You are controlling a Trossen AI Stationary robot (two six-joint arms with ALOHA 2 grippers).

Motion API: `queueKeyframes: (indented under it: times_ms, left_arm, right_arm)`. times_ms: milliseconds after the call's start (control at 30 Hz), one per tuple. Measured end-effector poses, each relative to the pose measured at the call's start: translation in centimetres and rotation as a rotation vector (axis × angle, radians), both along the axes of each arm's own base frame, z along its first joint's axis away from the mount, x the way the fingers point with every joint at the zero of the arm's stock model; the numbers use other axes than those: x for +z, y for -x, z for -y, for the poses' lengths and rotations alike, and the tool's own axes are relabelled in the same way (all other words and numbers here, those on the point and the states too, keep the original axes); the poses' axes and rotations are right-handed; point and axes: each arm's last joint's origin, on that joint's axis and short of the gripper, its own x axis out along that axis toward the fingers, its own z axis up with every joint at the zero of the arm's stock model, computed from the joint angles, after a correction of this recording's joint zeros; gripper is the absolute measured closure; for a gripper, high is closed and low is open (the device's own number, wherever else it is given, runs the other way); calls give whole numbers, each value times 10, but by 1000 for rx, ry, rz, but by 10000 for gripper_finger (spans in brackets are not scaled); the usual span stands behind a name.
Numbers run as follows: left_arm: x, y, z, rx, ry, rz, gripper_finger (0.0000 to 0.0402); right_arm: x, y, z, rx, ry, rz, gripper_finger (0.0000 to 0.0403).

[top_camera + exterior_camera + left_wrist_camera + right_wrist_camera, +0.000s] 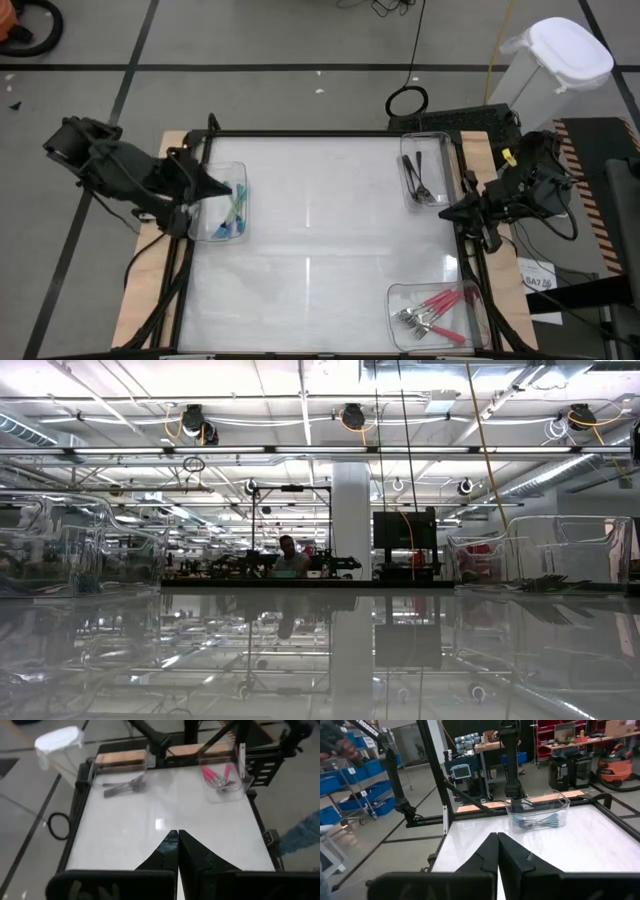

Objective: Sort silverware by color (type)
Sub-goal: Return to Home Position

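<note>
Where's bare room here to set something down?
The middle of the table is bare, between the teal-fork bin, black-fork bin and pink-fork bin. Tight: left gripper at the first, right gripper between the others.

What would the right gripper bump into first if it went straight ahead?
Probably the clear bin of blue forks. The right gripper points across bare table toward it, with nothing between. The bin sits slightly off that line, by the left gripper, so it might only clip an edge.
</note>
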Motion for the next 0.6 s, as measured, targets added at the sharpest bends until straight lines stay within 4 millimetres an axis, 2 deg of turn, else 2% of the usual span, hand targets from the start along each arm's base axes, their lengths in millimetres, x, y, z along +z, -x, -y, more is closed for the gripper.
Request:
queueKeyframes:
  times_ms: [167, 233, 433, 600]
  left_arm:
    - [-3, 8, 8, 41, -26, 43, 399]
    - [-11, 7, 12, 47, -55, 36, 399]
    - [-54, -11, 23, 58, -39, 43, 401]
    - [-96, 1, 16, 70, 29, 92, 401]
  right_arm:
    - [1, 1, 2, -22, 24, 12, 403]
    - [1, 2, 3, -21, 20, 15, 403]
    - [1, 2, 4, -21, 23, 19, 403]
    - [2, 2, 4, -20, 24, 21, 403]
